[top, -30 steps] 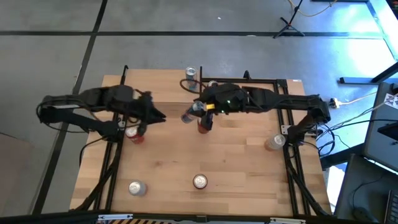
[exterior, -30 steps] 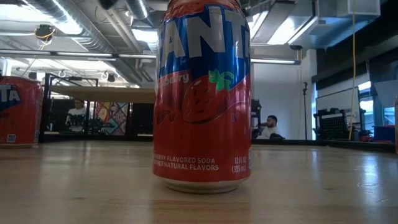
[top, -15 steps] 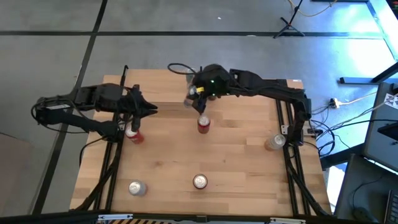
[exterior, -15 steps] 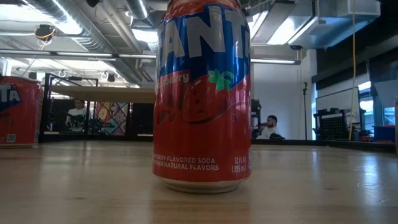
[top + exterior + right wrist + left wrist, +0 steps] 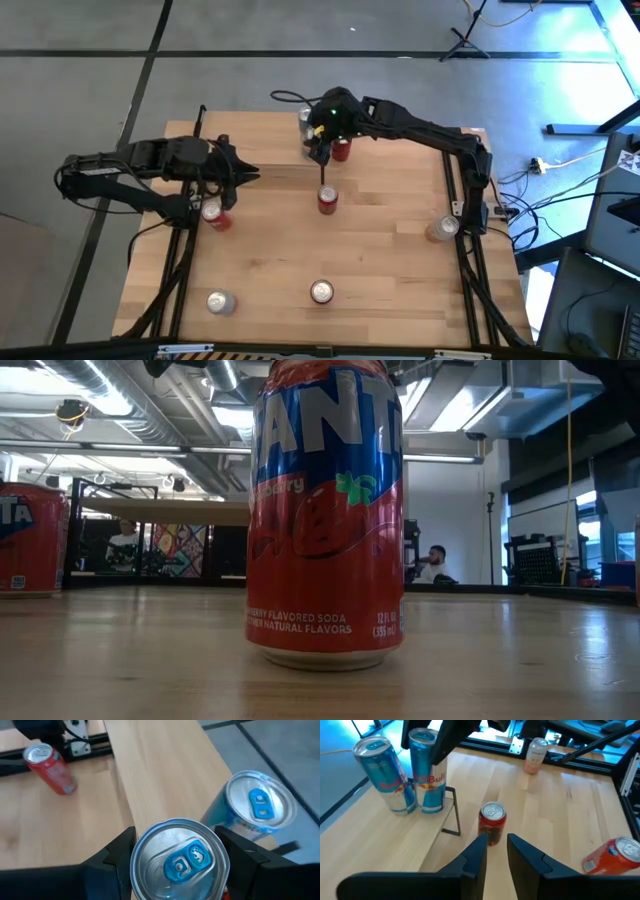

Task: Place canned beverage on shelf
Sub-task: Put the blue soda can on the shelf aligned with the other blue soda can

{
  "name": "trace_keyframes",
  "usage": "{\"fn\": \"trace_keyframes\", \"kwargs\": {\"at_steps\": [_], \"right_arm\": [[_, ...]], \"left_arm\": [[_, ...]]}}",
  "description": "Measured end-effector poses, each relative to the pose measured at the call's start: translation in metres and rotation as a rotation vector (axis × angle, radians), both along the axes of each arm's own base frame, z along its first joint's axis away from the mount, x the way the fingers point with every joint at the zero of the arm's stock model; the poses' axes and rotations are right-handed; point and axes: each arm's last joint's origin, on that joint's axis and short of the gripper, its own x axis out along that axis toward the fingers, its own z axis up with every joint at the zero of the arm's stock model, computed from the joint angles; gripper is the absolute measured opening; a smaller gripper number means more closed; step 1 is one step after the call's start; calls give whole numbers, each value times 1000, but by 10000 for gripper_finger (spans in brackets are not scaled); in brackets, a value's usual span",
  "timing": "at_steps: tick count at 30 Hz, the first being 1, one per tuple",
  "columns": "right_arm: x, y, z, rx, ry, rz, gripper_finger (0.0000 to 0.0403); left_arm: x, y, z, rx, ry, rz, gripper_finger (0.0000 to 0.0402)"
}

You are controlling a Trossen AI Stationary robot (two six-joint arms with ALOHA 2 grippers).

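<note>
With its fingers clamped on a blue-and-silver can (image 5: 179, 862), the right gripper (image 5: 322, 132) hangs at the far edge of the table (image 5: 380, 260), over the shelf (image 5: 155, 775), so the step in hand looks like the setting-down itself. The right wrist view shows the held can from above, gripped on both sides, with a second blue can (image 5: 256, 805) standing just beside it on the light board. In the left wrist view both blue cans appear upright and side by side by a thin black post (image 5: 454, 815), the right arm's dark fingers reaching down on the nearer one. Whether the held can's base already touches the board cannot be told.

The left gripper (image 5: 240, 178) waits at the left side of the table, its fingers close together and empty, just above a red can (image 5: 213, 214).

Other cans are yet to be shelved: a red one (image 5: 327, 200) at the table's middle, a red one (image 5: 342, 150) just right of the right gripper, two near the front edge, and a pale one (image 5: 441, 229) at the right. The low view is filled by a red strawberry-soda can (image 5: 326, 510).

The next move, as I judge it, calls for seating the can flat, close to but not knocking its neighbour, then parting the fingers and lifting straight away.
</note>
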Motion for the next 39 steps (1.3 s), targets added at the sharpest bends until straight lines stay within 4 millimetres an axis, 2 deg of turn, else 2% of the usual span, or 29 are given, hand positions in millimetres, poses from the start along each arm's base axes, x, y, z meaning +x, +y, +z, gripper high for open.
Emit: {"fn": "trace_keyframes", "kwargs": {"at_steps": [7,10,17,34,39], "right_arm": [[0,-8,-9,10,50,2,205],[0,-8,-9,10,44,4,206],[1,-8,-9,2,46,12,242],[5,-9,-9,-31,22,28,248],[5,-10,-9,-44,22,15,263]], "left_arm": [[0,0,1,-11,-10,24,71],[0,0,1,-10,-12,26,71],[1,1,2,-11,-24,26,71],[1,0,2,-36,-31,29,71],[1,0,2,-36,-31,30,71]]}}
